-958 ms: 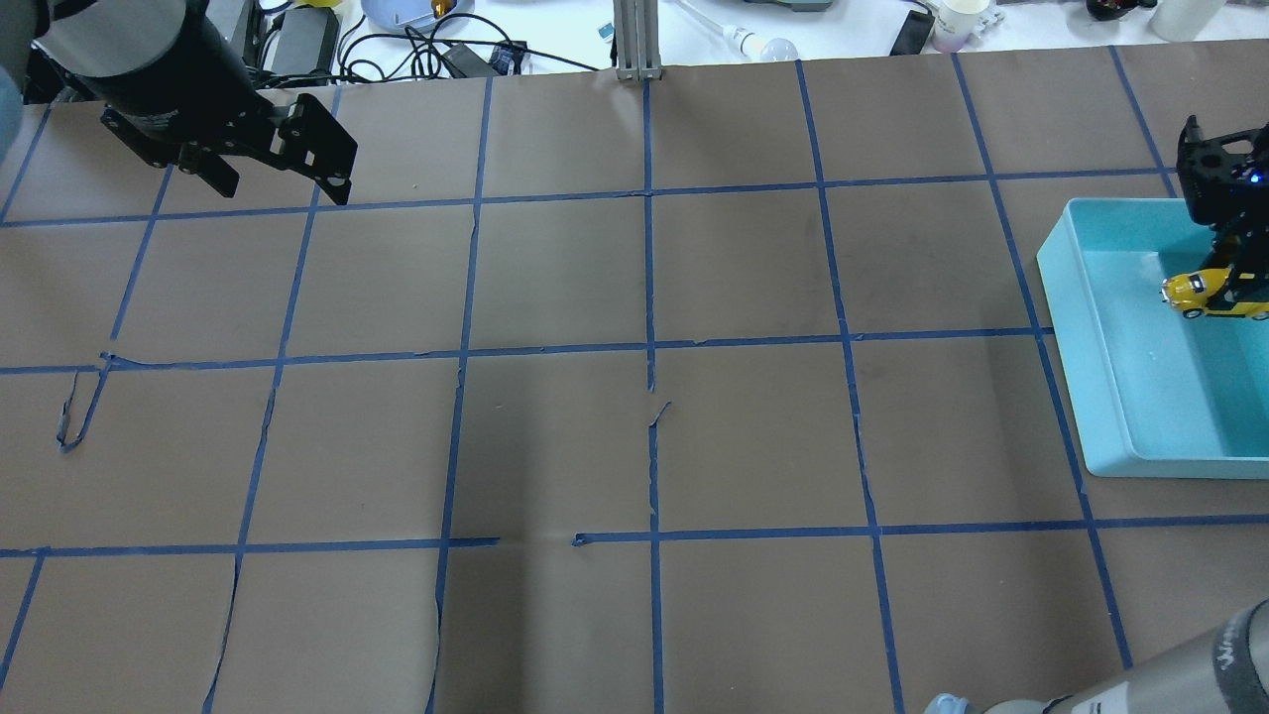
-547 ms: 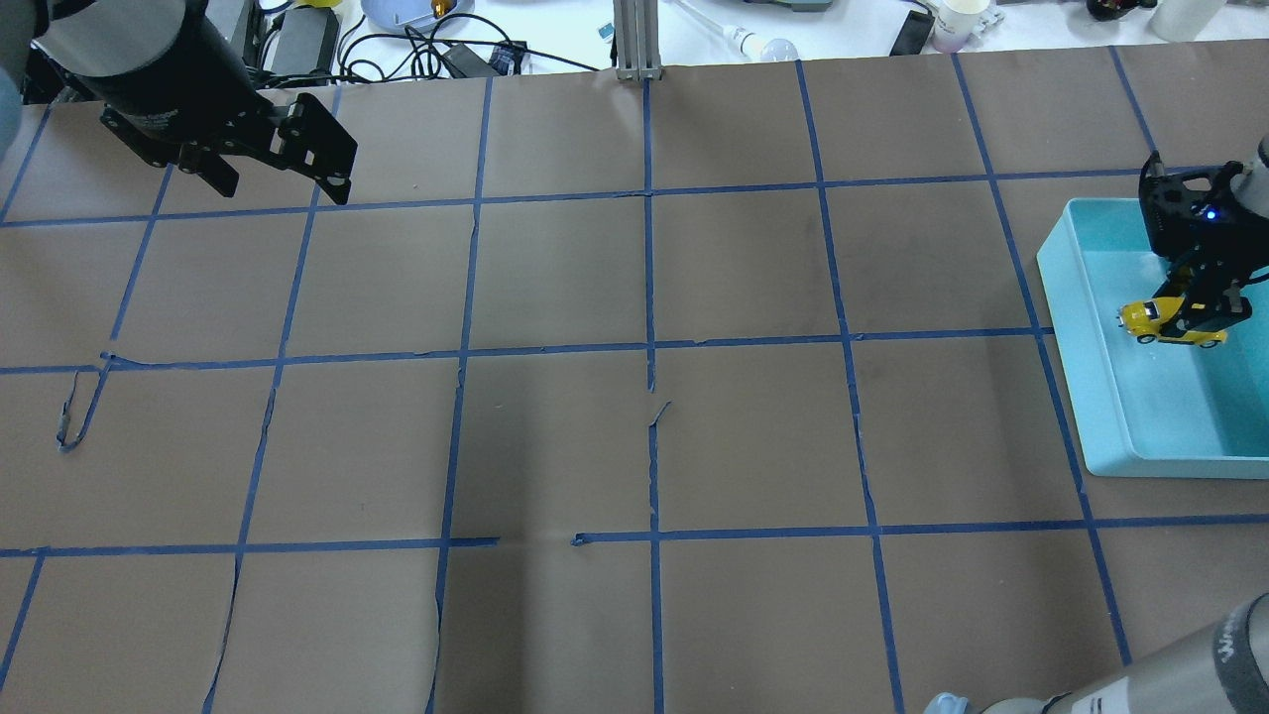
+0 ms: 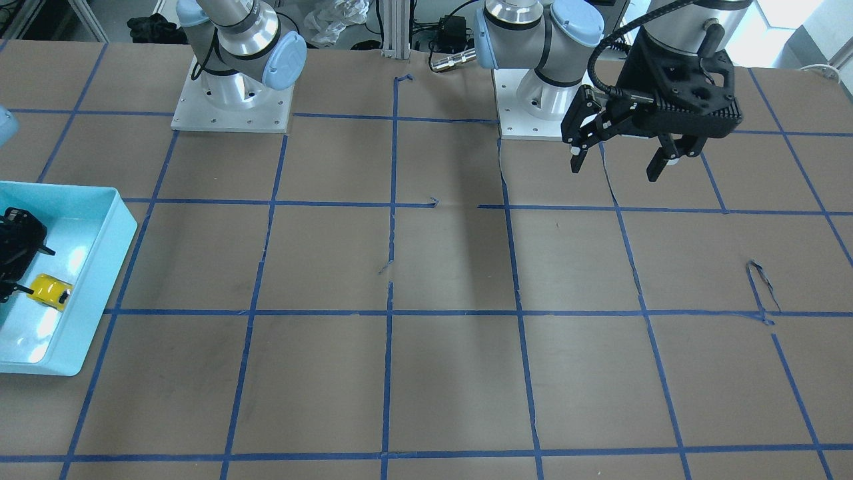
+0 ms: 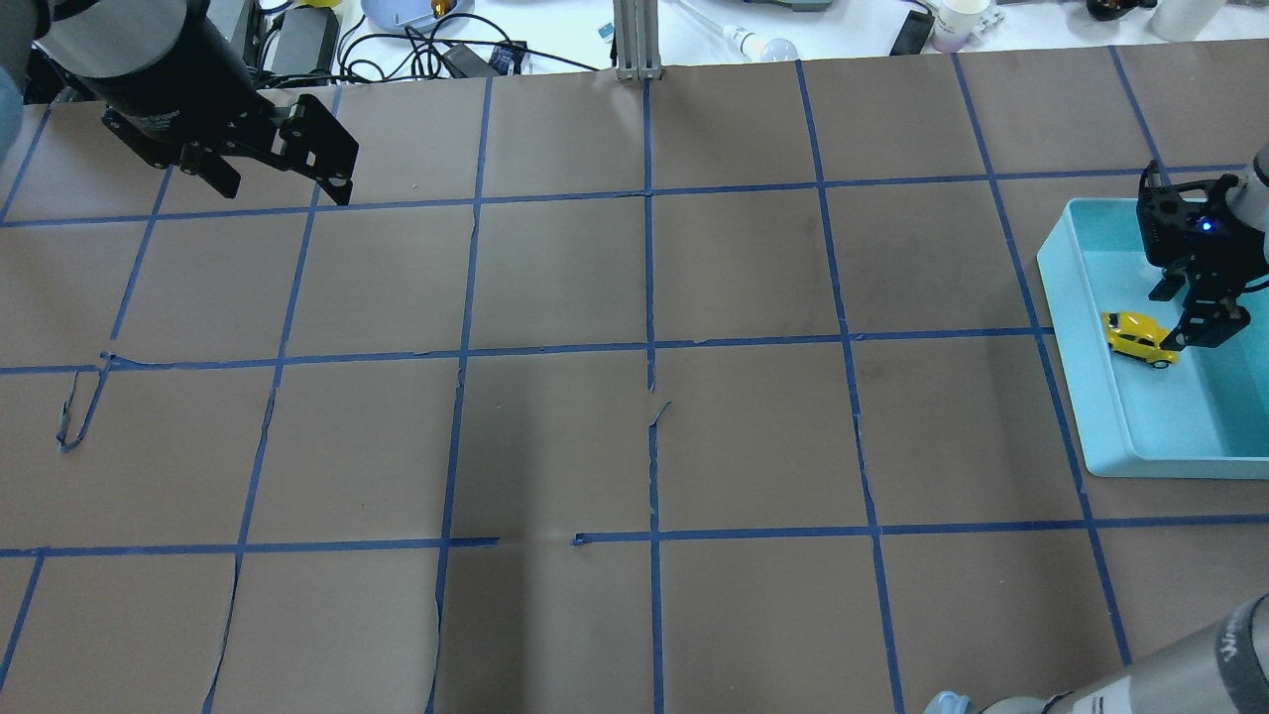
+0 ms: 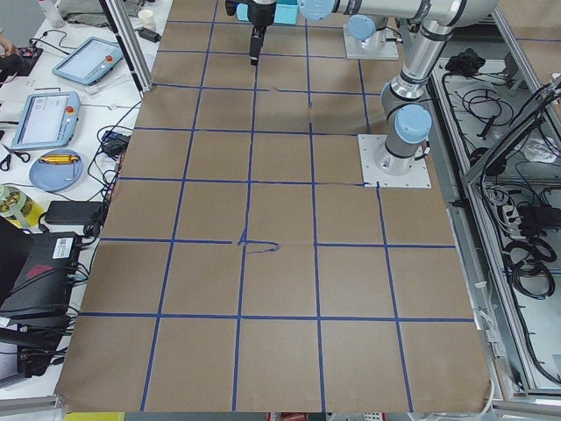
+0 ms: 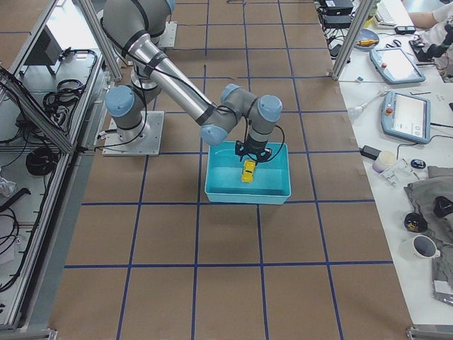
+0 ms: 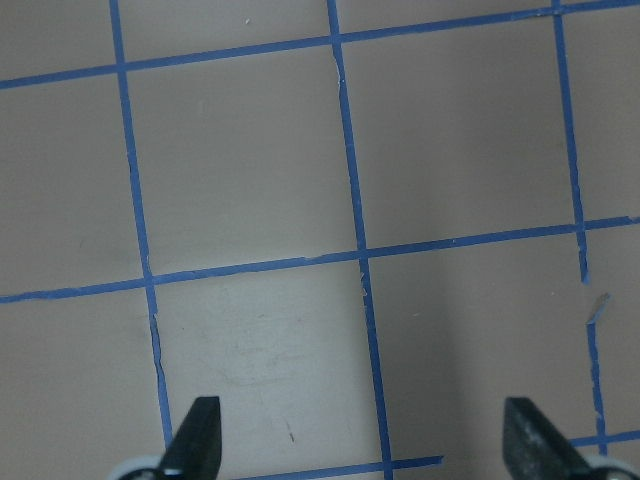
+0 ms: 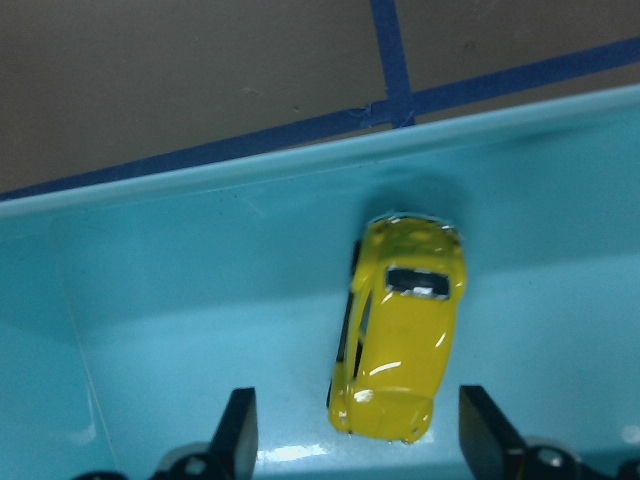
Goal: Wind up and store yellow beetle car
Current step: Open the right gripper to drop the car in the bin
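Observation:
The yellow beetle car (image 4: 1138, 337) lies on the floor of the teal tray (image 4: 1076, 327), close to its wall nearest the table's middle. It also shows in the right wrist view (image 8: 400, 330), the front-facing view (image 3: 50, 291) and the exterior right view (image 6: 248, 171). My right gripper (image 4: 1188, 309) hangs just above the car, open. Its fingertips (image 8: 238, 430) stand on either side of the car's rear without touching it. My left gripper (image 4: 281, 188) is open and empty, raised over the far left of the table (image 3: 616, 168), with only brown paper under it (image 7: 362, 445).
The tray (image 3: 120, 227) stands at the table's right edge, and nothing else shows in it. Brown paper with a blue tape grid (image 4: 649, 347) covers the table. Cables, a cup and other clutter (image 4: 446, 50) lie beyond the far edge.
My right gripper carried the car towards the tray's inner wall, then opened and let it go. The car now lies in the tray. The left arm has not moved.

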